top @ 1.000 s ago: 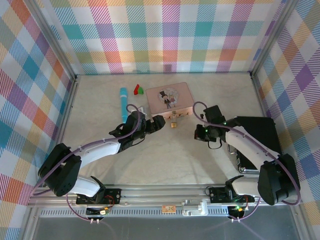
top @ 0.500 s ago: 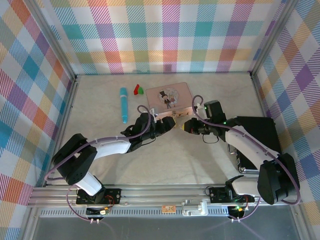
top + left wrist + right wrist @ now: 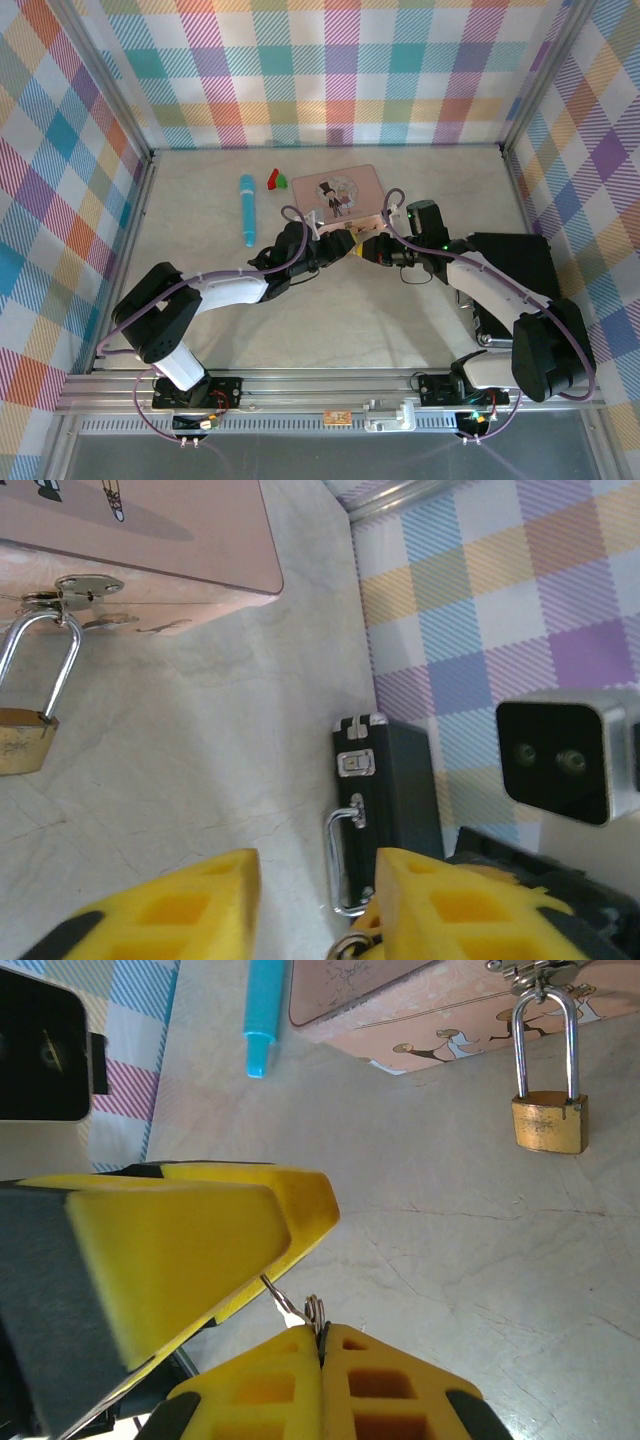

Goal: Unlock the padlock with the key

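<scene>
The small brass padlock [image 3: 548, 1120] hangs by its silver shackle from the hasp of the pink tin box [image 3: 400, 1000], its body lying on the table; it also sits at the left edge as padlock [image 3: 22, 740]. My right gripper [image 3: 320, 1335] is shut on the key [image 3: 290, 1305] at its ring, and the thin blade pokes out toward my left gripper's yellow fingers [image 3: 200, 1225]. My left gripper [image 3: 315, 880] is open, and the key's ring [image 3: 347, 947] shows at the bottom of its gap. From above, left gripper [image 3: 338, 247] and right gripper [image 3: 368, 248] meet in front of the box [image 3: 340, 190].
A turquoise pen-like cylinder [image 3: 246, 208] lies left of the box, with small red and green pieces [image 3: 277, 179] between them. A black case [image 3: 510, 260] with a metal handle [image 3: 345, 855] sits at the right. Checked walls enclose the table.
Both grippers have closed in on each other in front of the box: the left one slid right, the right one slid left with the key, until their fingers meet.
</scene>
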Controlling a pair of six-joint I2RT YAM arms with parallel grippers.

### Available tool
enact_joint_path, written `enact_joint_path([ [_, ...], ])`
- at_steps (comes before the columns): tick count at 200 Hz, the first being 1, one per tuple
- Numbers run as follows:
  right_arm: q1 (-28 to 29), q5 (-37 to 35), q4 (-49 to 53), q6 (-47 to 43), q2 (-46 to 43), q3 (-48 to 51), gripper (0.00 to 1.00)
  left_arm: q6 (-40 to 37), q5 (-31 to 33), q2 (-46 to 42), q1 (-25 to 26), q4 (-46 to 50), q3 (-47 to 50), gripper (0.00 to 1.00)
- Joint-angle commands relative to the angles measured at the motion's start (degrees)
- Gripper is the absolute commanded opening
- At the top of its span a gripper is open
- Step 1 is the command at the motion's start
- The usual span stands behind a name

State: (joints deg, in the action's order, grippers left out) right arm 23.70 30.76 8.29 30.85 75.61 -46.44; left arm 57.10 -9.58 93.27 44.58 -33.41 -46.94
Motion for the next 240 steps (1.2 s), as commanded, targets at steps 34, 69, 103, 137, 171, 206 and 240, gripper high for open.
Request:
enact_joint_path([
  [34, 0.29, 1.73, -2.41, 0.11, 0.08, -0.15, 0.00, -1.27, -0.17, 1.35, 0.53, -1.88, -1.89, 0.03],
  [69, 0.05, -1.75, 2.58, -4.82, -1.02, -3.47, 0.14, -6.51, 1.85, -0.62, 0.29, 2.13, -3.11, 0.00],
  [103, -3.26, -1.93, 2.98, -9.53, -4.22, -5.88, 0.35, -19.06, 4.82, -4.92, -0.50, 11.61, -7.86, 0.00],
  [137, -4.10, 2.58, -7.99, -11.74, -6.33, -3.30, 0.37, -27.08, 5.71, -6.94, -1.22, 15.04, -10.78, 0.00],
  [171, -5.30, 9.00, -18.64, -7.68, -4.11, -0.95, 0.42, -26.90, -0.72, -6.69, -3.55, 8.24, -9.94, 0.00],
  [206, -6.74, 16.99, -34.06, 1.84, 1.72, 0.62, 0.43, -27.43, -5.25, -7.05, -4.10, 3.61, -9.09, 0.00],
  [240, -7.00, 21.19, -45.07, 7.89, 5.33, 2.44, 0.38, -27.56, -7.82, -7.56, -4.32, 0.95, -7.38, 0.00],
])
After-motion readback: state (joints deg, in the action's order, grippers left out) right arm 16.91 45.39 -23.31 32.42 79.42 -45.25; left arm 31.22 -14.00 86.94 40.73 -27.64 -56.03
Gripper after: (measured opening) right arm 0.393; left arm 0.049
